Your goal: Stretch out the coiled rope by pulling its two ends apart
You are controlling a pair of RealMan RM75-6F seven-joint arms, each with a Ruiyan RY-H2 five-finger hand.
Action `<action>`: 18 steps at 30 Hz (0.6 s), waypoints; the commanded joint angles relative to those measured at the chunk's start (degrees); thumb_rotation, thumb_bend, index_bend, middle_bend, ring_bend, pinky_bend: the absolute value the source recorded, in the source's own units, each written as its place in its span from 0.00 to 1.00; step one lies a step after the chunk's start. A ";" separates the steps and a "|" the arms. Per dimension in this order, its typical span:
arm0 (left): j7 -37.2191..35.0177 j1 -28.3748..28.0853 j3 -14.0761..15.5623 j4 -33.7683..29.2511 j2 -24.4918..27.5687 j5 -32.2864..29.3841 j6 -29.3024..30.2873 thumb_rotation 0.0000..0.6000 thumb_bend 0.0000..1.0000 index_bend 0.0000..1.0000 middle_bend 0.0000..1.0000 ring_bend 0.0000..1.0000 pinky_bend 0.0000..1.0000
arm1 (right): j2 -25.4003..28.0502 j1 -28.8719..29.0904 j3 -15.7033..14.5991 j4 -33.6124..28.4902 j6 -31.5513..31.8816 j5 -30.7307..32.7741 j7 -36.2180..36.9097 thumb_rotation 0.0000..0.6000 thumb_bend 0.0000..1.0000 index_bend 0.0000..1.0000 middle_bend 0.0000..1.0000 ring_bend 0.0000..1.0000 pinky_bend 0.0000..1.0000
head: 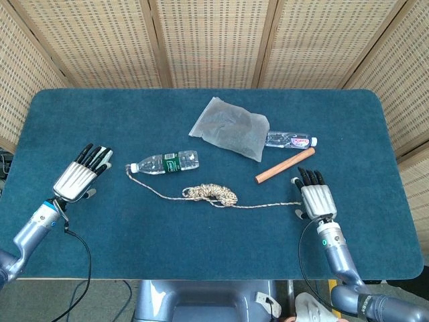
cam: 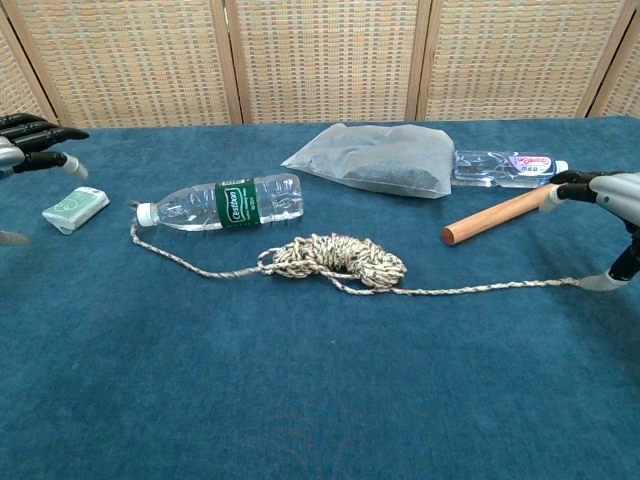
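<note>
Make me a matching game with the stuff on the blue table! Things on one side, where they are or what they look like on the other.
Things:
1. rope
2. wooden stick
3. grey bag
4. green-label bottle

Descriptions:
A. partly covers a second bottle at the back
B. lying on its side, cap toward the left hand
C. bundled in the middle, ends trailing both ways
D. near the right hand, slanting

Pairs: 1-C, 2-D, 3-A, 4-B
</note>
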 commanded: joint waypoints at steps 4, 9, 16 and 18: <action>-7.13 4.66 -4.06 -16.76 8.17 -4.82 6.63 1.00 0.00 0.00 0.00 0.00 0.00 | 5.42 -3.13 -1.06 -5.84 5.47 -6.90 5.98 1.00 0.00 0.00 0.00 0.00 0.00; -4.75 11.09 -4.64 -34.15 17.46 -8.74 10.64 1.00 0.00 0.00 0.00 0.00 0.00 | 9.47 -7.05 -5.31 -4.34 13.63 -18.74 12.44 1.00 0.00 0.00 0.00 0.00 0.00; 3.69 22.61 -1.04 -47.76 23.59 -10.36 19.98 1.00 0.00 0.00 0.00 0.00 0.00 | 13.60 -14.90 -11.38 -3.66 26.68 -29.71 19.03 1.00 0.00 0.00 0.00 0.00 0.00; 4.74 24.11 -0.58 -50.24 24.13 -10.77 20.35 1.00 0.00 0.00 0.00 0.00 0.00 | 14.35 -16.26 -11.67 -4.87 28.03 -30.07 16.23 1.00 0.00 0.00 0.00 0.00 0.00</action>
